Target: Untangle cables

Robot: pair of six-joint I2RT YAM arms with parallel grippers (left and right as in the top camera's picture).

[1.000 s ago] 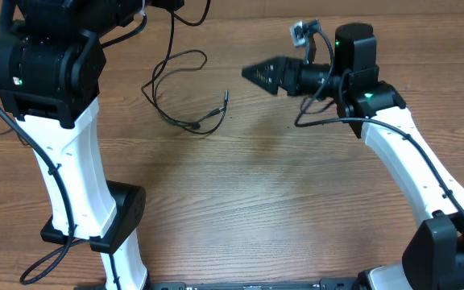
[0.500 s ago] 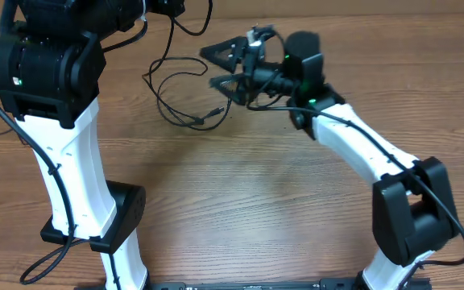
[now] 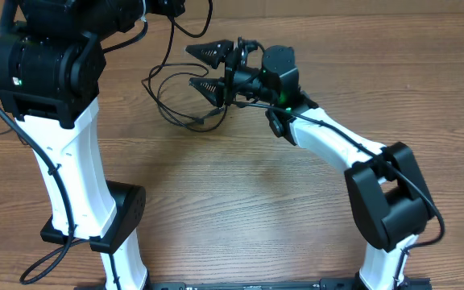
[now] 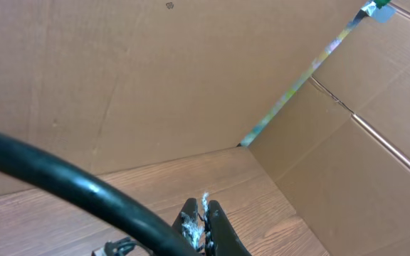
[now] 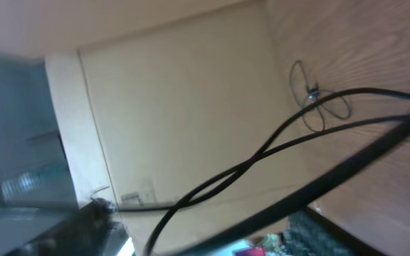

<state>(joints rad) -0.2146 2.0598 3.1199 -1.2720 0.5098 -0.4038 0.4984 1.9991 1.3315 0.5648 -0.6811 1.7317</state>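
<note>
A thin black cable hangs in loose loops above the wooden table at the back, its plug end toward the middle. One strand rises to my left gripper at the top edge. In the left wrist view the left gripper is shut, with a thin dark strand pinched between the fingers. My right gripper is open and lies sideways just right of the loops, its fingers above and below a strand. The right wrist view is blurred and shows crossing black cable strands.
The left arm's white column and black base stand at the front left. The right arm stretches across from the front right. Cardboard walls ring the table. A thick black arm cable crosses the left wrist view.
The right arm has swung left across the table to the cable loops, and its gripper has begun to close. The left arm has not moved.
</note>
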